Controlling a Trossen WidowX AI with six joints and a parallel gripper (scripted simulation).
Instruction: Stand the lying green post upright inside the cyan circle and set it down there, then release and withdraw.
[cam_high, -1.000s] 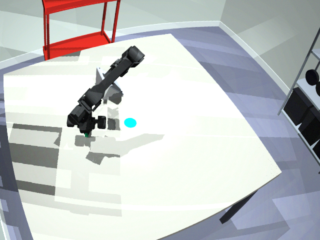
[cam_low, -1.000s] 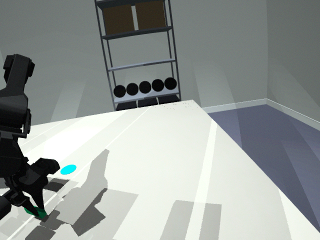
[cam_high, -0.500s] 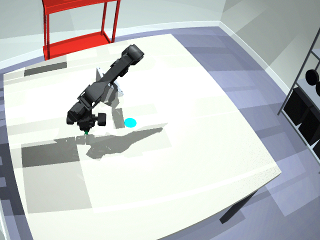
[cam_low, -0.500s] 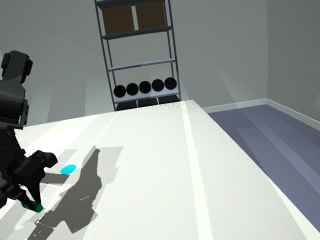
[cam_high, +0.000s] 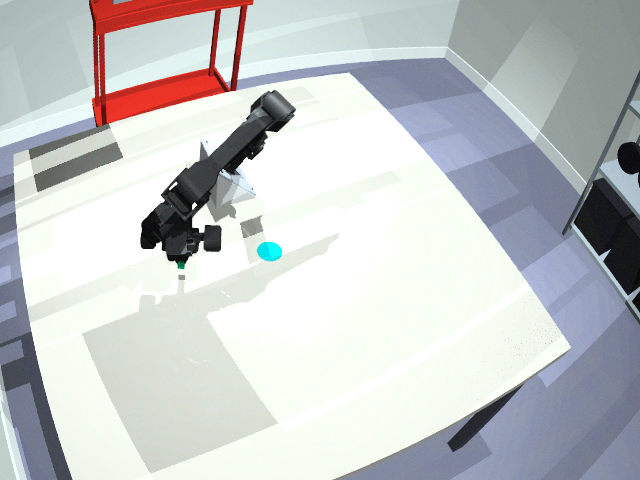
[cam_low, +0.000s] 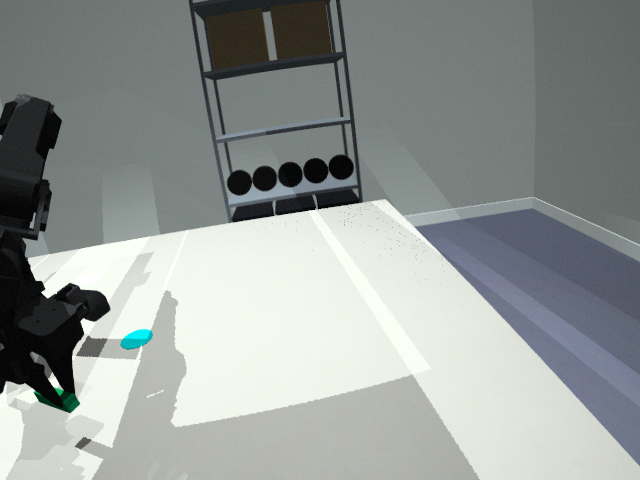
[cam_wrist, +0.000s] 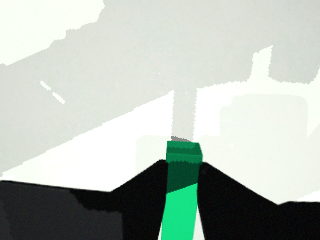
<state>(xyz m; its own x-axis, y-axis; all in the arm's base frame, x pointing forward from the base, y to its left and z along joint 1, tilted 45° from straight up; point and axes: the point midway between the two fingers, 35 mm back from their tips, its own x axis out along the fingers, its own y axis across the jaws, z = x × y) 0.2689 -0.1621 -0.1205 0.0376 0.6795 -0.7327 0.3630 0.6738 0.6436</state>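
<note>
The green post (cam_high: 180, 264) (cam_low: 61, 398) (cam_wrist: 183, 175) is a short square bar. My gripper (cam_high: 180, 259) (cam_low: 55, 391) (cam_wrist: 182, 169) is shut on it, fingers on its two long sides. In the exterior view the post lies roughly level, just above the white table (cam_high: 361, 268) (cam_low: 289, 310), with one end sticking out past the fingertips. The cyan circle (cam_high: 269, 251) (cam_low: 136, 338) is a flat disc on the table, to the right of the gripper in the top view and apart from it. The circle does not show in the wrist view.
The arm's grey base mount (cam_high: 227, 188) stands behind the gripper. A red rack (cam_high: 160, 62) stands off the far table edge. A grey shelf unit (cam_low: 281, 111) (cam_high: 612, 170) with black balls and boxes stands beyond the table.
</note>
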